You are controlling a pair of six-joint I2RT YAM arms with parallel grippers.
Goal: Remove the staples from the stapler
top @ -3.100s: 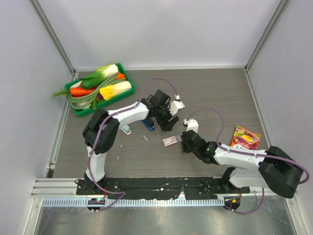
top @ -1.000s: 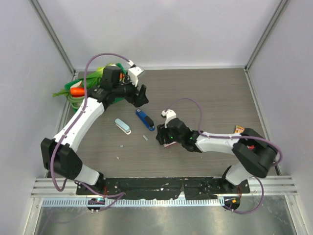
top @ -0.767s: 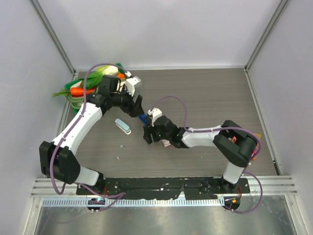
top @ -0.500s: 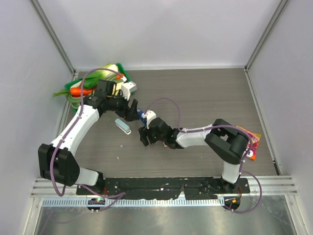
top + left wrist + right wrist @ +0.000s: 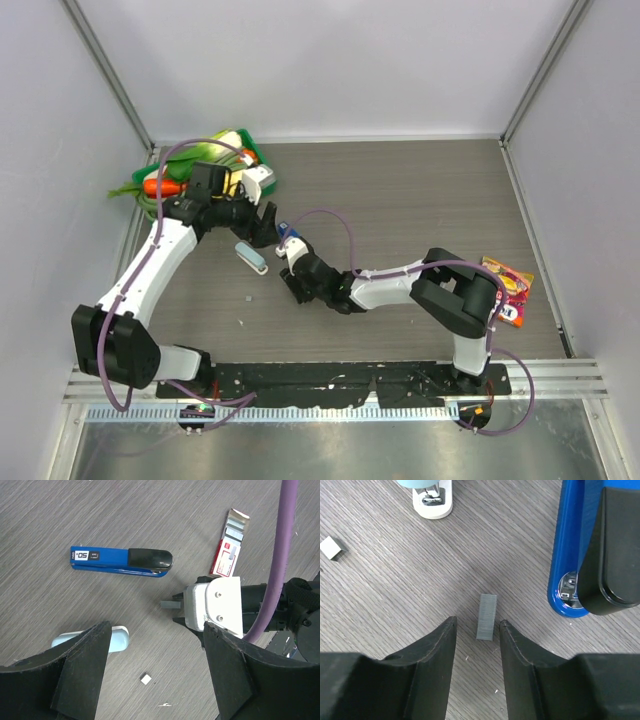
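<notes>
Silver-grey and thin, the staples (image 5: 486,616) lie loose on the grey wood-grain table (image 5: 380,605) as one short strip, outside either stapler. We see the strip lengthways between the two fingers of the right gripper (image 5: 477,630). The jaws stand partly apart around it and hold nothing. One pad is just beside the strip and the other shows a clear gap; we cannot tell whether the nearer pad touches.

Just beside the strip lies the blue stapler (image 5: 567,540) with its black top, closed and flat on the table. Its metal nose end comes level with the staples. On the other side, a little further off, we see the white end of a pale blue stapler (image 5: 432,500). A tiny pale cube (image 5: 331,547) rests near it.

Above these things hangs the left gripper (image 5: 156,645), its jaws spread wide and empty, clear of the table. From its camera we also see an open red and white staple box (image 5: 228,555) lying beyond the right gripper.

Further out, a green tray (image 5: 256,157) of vegetables sits in the far left corner. A red and yellow snack packet (image 5: 505,282) lies near the table's right edge.
</notes>
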